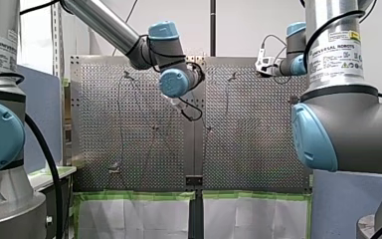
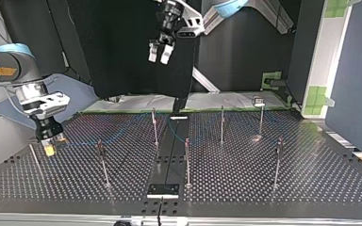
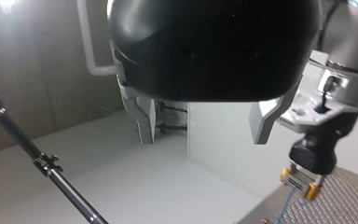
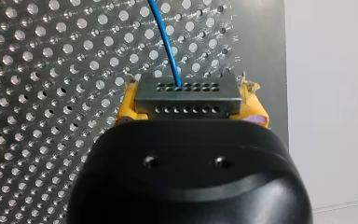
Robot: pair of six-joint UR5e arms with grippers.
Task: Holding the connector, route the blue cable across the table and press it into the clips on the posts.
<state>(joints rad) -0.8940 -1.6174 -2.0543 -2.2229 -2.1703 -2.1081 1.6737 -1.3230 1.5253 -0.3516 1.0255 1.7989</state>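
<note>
One big counter (image 2: 311,174) full of little holes is lying under two arms. At least six thin posts (image 2: 187,160) are standing on it, out past my right end effector (image 2: 50,147). My left end effector (image 2: 160,52) is hanging high above the counter. Its two fingers are spread apart, with nothing between them. My right end effector is over the counter. Its two yellow pads (image 4: 126,107) are pinching one gray connector (image 4: 188,95). One blue cable (image 4: 168,42) is coming out of the connector and running away from that end effector, across the counter toward the posts.
</note>
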